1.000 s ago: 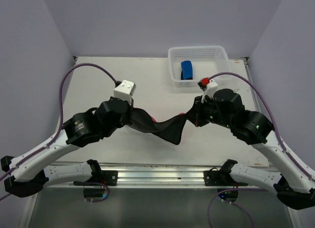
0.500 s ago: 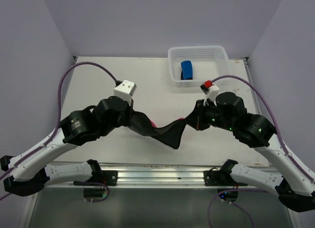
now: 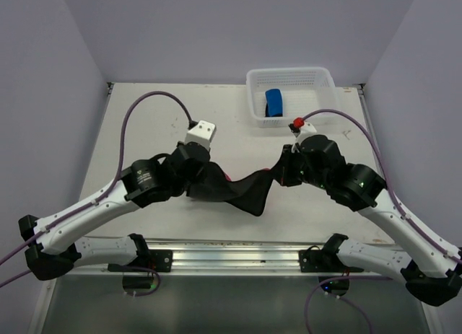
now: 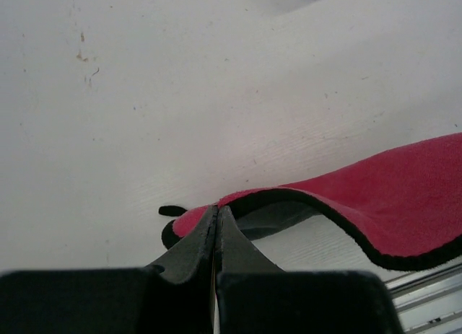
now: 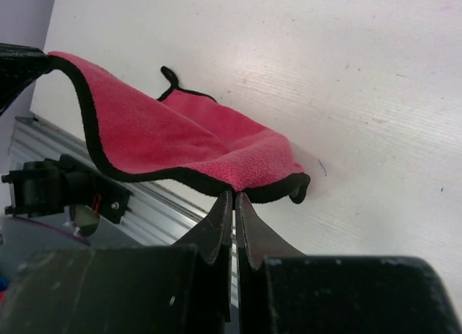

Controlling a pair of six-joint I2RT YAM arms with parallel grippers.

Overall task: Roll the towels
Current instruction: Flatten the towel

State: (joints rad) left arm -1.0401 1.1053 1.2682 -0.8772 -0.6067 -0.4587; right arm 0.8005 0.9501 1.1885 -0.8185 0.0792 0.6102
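Holds the red towel (image 3: 242,190) slung between both arms, over the middle of the table, sagging in the middle. Pinches one dark-hemmed corner in the left gripper (image 4: 216,215), closed tight on the cloth. Pinches the opposite corner in the right gripper (image 5: 233,198), likewise closed tight on the hem. Looks like the spreading step for this towel: lifted by two corners, not yet laid flat, not rolled at all. Leaves the blue towel (image 3: 273,102) aside as a short roll inside the basket (image 3: 317,96) at the far right, well apart, so probably done with that one. Calls next for drawing the two corners apart to take out the sag, then lowering the cloth flat onto the table with no fold under it, and only then letting go. Needs both arms moving together and level. Otherwise risks a bunched or doubled edge and a crooked roll afterward. Cannot tell from these views whether the sagging middle touches the table or hangs free.
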